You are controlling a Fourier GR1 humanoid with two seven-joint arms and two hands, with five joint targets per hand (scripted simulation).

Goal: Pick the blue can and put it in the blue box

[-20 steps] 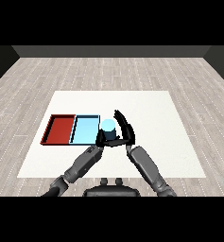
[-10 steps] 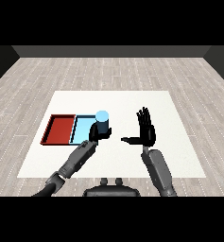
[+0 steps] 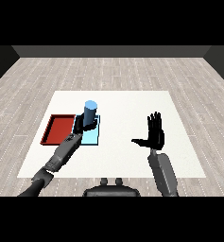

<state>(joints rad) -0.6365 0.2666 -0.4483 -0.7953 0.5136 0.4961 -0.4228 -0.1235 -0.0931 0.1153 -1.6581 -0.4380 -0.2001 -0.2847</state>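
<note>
The left hand (image 3: 85,126) is curling round the lower part of the blue can (image 3: 90,113), holding it upright over the blue tray (image 3: 91,137), its long axis standing vertical. Whether its base is touching the tray floor is hidden by the hand. The red tray (image 3: 56,129) is lying just beside, to the left. The right hand (image 3: 154,135) is hovering well apart, fingers straight and spread (holding nothing). The remaining move looks like a short drop and release.
</note>
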